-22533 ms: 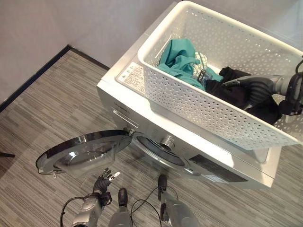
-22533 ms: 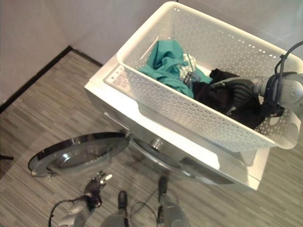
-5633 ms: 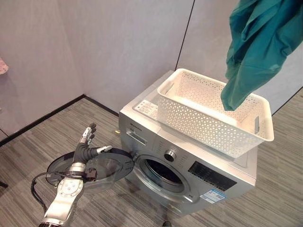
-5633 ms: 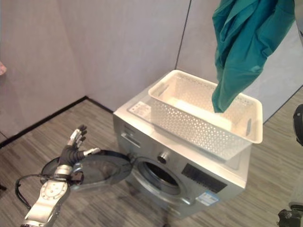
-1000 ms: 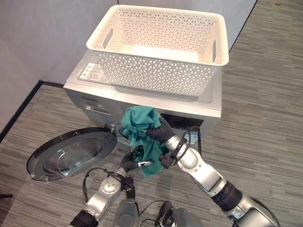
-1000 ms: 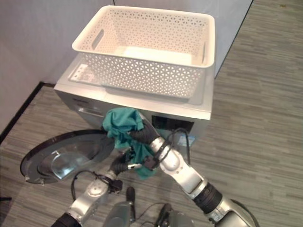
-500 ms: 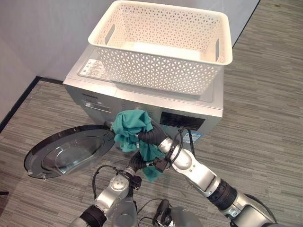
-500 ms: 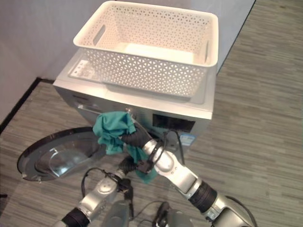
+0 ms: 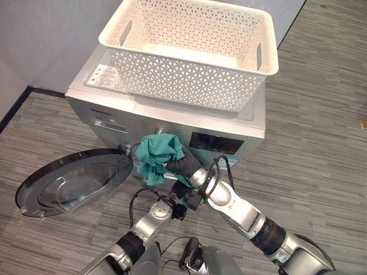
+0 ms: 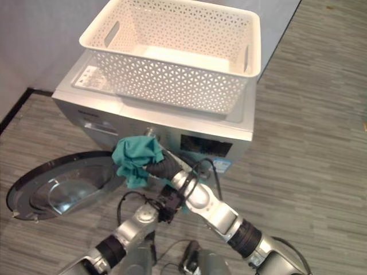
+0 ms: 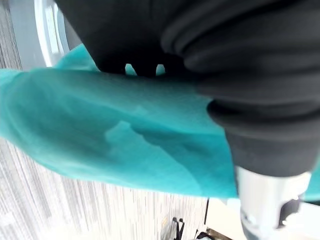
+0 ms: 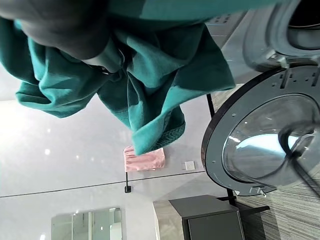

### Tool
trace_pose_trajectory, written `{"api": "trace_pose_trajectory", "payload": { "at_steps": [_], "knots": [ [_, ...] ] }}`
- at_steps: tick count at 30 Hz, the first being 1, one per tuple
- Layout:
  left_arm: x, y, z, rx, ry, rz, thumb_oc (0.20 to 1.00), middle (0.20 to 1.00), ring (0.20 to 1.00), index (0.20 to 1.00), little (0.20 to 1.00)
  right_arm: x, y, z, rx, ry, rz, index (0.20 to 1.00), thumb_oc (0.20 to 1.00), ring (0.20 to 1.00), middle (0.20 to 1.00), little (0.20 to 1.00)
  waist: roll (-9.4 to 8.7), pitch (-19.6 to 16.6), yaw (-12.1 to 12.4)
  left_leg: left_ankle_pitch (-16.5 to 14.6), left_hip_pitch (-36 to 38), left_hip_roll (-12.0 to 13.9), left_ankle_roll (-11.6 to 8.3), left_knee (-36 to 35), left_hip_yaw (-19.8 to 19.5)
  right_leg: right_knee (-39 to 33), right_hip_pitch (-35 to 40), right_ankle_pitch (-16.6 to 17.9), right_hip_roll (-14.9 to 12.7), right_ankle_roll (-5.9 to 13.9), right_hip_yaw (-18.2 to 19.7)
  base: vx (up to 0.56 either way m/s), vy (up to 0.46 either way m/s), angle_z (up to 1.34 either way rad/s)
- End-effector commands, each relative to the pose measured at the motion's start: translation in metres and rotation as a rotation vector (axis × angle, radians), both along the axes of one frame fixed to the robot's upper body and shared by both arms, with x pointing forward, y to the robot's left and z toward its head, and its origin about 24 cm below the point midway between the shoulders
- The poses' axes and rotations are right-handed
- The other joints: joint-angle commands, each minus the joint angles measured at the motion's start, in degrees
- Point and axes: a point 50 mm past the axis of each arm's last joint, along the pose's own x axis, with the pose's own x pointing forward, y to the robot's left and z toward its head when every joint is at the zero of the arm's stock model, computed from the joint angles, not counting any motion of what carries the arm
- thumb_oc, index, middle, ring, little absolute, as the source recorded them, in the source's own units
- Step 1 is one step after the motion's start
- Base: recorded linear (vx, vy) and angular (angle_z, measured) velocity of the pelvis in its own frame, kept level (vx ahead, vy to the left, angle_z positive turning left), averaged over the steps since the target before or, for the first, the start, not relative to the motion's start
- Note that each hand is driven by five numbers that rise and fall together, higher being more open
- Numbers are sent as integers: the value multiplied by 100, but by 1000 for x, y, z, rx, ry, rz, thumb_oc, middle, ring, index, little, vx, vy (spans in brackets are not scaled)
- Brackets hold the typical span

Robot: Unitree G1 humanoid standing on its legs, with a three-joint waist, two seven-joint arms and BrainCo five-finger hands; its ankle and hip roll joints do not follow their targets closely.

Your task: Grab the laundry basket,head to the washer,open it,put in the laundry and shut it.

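Right hand (image 9: 178,166), nearest the viewer, is wrapped in the teal garment (image 9: 156,156) with its fingers buried in the folds; its wrist view shows cloth bunched round the dark cover, so it appears clamped on the garment, though no finger is plainly visible. Left hand (image 9: 172,201) lies just below and under the right wrist, at about 4 to 5 o'clock from the garment; the cloth hides whether its fingers are apart or together. The garment hangs as a crumpled bundle, its long axis running roughly 12 to 6 o'clock, a tail trailing down toward the left hand.

Beyond the bundle, at about 12 o'clock from the right hand, stands the washer (image 9: 241,132); its drum opening sits directly behind the cloth and is largely covered by it. The washer door (image 9: 69,186) lies swung wide at 9 o'clock. Farthest, on the washer's top, rests the white laundry basket (image 9: 189,80), apparently empty. Judged from this, the right hand carries the load and the coming move is the left hand closing on the garment and the right hand letting go.
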Motion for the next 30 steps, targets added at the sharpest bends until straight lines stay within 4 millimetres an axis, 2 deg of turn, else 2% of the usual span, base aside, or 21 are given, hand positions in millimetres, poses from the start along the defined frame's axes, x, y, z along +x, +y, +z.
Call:
{"api": "trace_pose_trajectory", "payload": {
  "at_steps": [1,2,3,4,5,14,21,24,25,26,29,30],
  "knots": [
    [-3,-33,12,-92,-39,-46,1000,1000,1000,1000,1000,-12,14,53,230,-160,91,200,200,200,200,200,-128,-5,-72,735,-509,-229,192,-704,503,-383,636,-489,449,-266,77,0,0,0],
    [-1,-32,12,-80,-46,-41,1000,1000,1000,1000,1000,-11,12,54,225,-175,83,200,200,200,200,200,-151,16,-87,725,-527,-226,189,-695,522,-391,614,-476,447,-259,84,0,0,0],
    [0,-31,13,-83,-44,-32,950,950,950,950,950,-11,11,54,220,-178,78,200,200,200,200,200,-161,24,-93,724,-539,-221,189,-694,526,-386,600,-472,441,-255,81,0,0,0],
    [0,-31,13,-83,-44,-32,655,655,655,655,655,-11,11,54,220,-179,78,200,200,200,200,200,-159,23,-93,724,-542,-220,189,-693,526,-384,596,-472,441,-255,82,0,0,0],
    [2,-28,12,-89,-37,-8,200,200,200,200,200,-9,9,54,221,-178,65,200,200,200,200,200,-172,35,-98,723,-554,-217,192,-702,527,-380,567,-462,434,-247,73,0,0,0],
    [7,-10,6,-110,-11,122,200,200,200,200,200,-6,0,53,235,-180,16,200,200,200,200,200,-212,92,-66,715,-635,-218,201,-680,547,-391,493,-432,434,-239,25,3,-5,0],
    [16,16,10,-95,-57,269,200,200,200,200,200,-7,-6,55,255,-202,-23,200,200,200,200,200,-235,192,-17,764,-715,-208,193,-737,574,-353,345,-402,453,-235,35,-1,-1,-1],
    [19,37,14,-93,-94,358,200,200,200,200,200,-7,-15,49,251,-203,-59,209,209,209,209,209,-224,192,-9,773,-714,-190,190,-762,599,-343,321,-391,443,-220,36,-9,1,-3],
    [20,45,15,-94,-105,388,200,200,200,200,200,-8,-19,48,235,-220,-72,479,479,479,479,479,-215,189,-11,771,-705,-188,192,-760,609,-327,320,-394,438,-220,38,2,11,-4],
    [21,60,17,-88,-133,440,200,200,200,200,200,-8,-31,42,196,-246,-120,1000,1000,1000,1000,1000,-197,176,-32,765,-694,-182,189,-755,621,-309,325,-410,431,-221,53,4,31,-5],
    [18,102,22,-72,-202,584,200,200,200,200,200,-9,-77,20,89,-268,-300,1000,1000,1000,1000,1000,-117,132,-142,760,-633,-176,183,-753,652,-273,333,-447,439,-226,110,1,50,-5],
    [16,106,22,-81,-202,606,200,200,200,200,200,-9,-83,17,82,-259,-324,1000,1000,1000,1000,1000,-106,113,-155,762,-625,-177,180,-759,656,-280,335,-451,442,-229,121,-4,35,-11]
  ]
}}
